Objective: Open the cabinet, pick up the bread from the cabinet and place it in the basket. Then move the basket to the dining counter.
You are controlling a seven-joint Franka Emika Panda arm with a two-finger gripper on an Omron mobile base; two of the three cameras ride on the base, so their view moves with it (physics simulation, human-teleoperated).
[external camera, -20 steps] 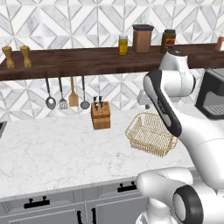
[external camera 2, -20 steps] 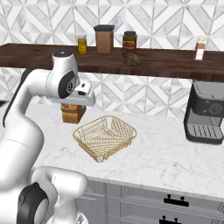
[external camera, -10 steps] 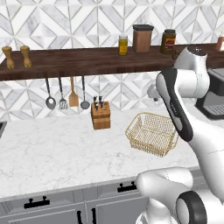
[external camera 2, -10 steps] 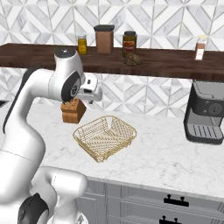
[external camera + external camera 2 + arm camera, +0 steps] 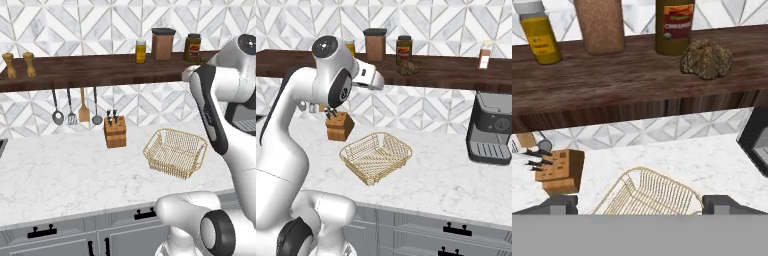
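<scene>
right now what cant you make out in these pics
- Bread: in the left base view the arm's upper links cover most of it.
- Coffee machine: cut off by the right edge in the right base view.
- Jar labels: finer print too small to read in the hand view.

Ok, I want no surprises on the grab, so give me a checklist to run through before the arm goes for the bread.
1. Gripper open: ok, fingertips stand far apart.
2. Bread in sight: ok, on the dark wooden shelf, not in a cabinet.
3. Room around bread: not ok, the brown-lidded jar stands close beside it.
4. Gripper lined up on bread: not ok, bread sits up and to the right in the hand view.
5. Basket ready: ok, empty and upright on the worktop.
</scene>
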